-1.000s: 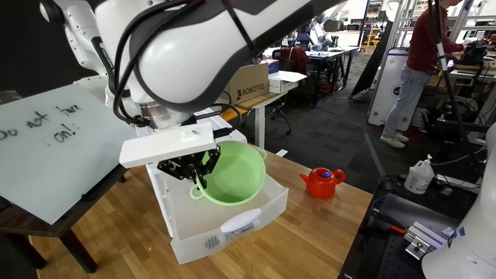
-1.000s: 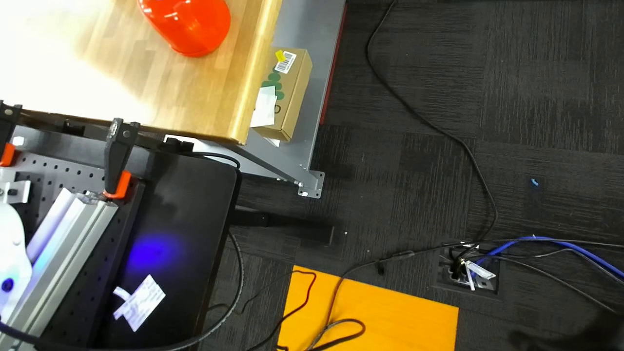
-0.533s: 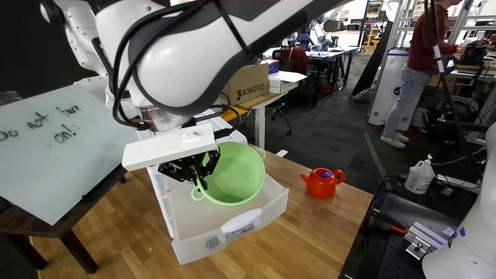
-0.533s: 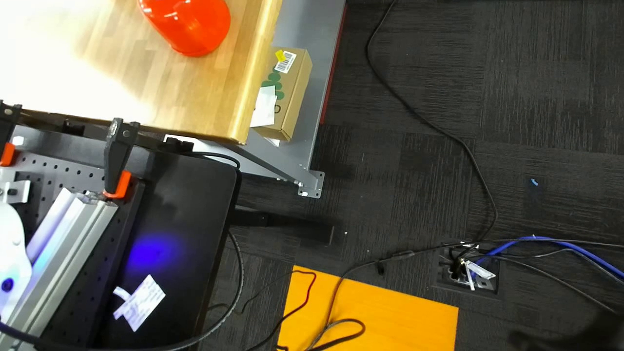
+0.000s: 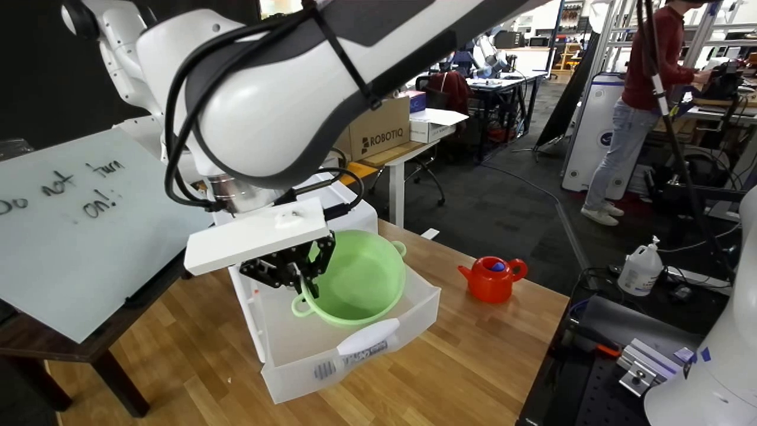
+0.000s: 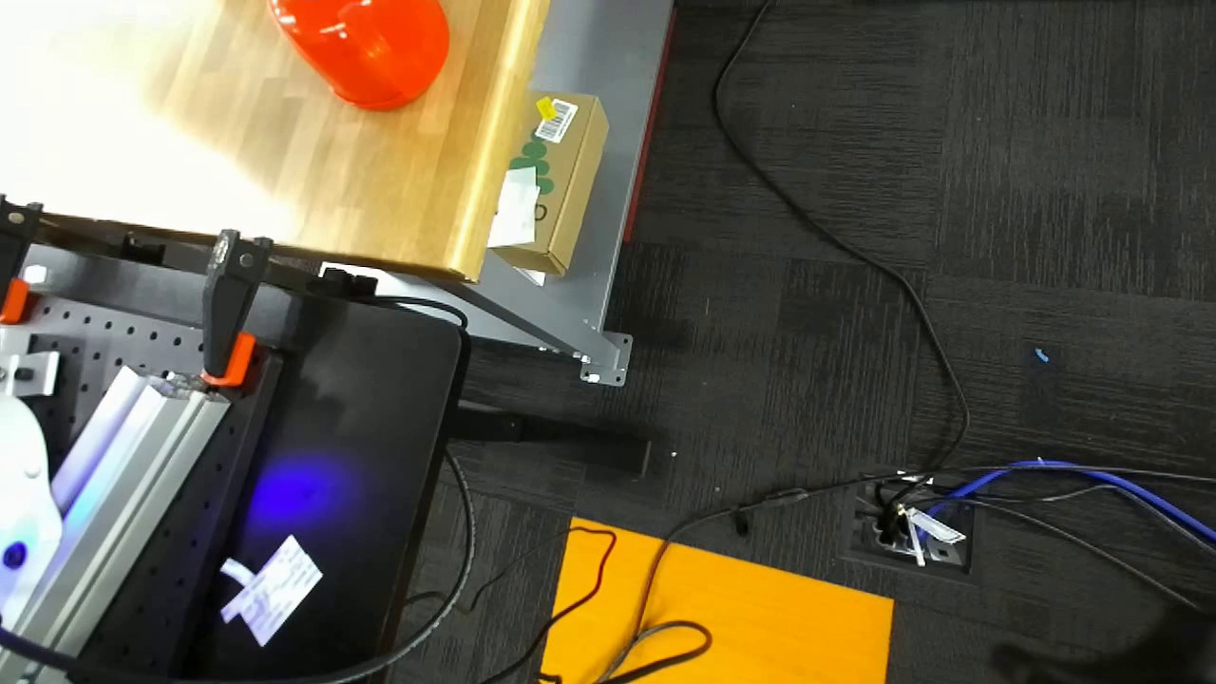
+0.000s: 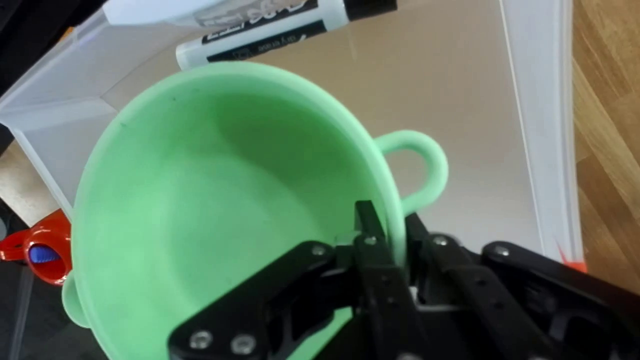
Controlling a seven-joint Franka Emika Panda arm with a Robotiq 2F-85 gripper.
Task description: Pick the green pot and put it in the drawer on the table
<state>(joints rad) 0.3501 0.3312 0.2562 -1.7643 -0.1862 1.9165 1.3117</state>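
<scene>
The pot is tilted over the pulled-out drawer, inside showing, and the end effector has its rim pinched right next to a little handle. Can't tell if the pot's touching the drawer's floor tbh. There's a marker lying in the drawer by its front wall. Teapot is on the counter, a bit apart from the drawer, whiteboard off on the drawer's opposite side.

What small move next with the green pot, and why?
I'd probably shift the green pot slightly away from the red teapot before lowering it: the gripper clamps the pot's rim, and in the wrist view the pot's far handle shows past the drawer's side wall.
</scene>
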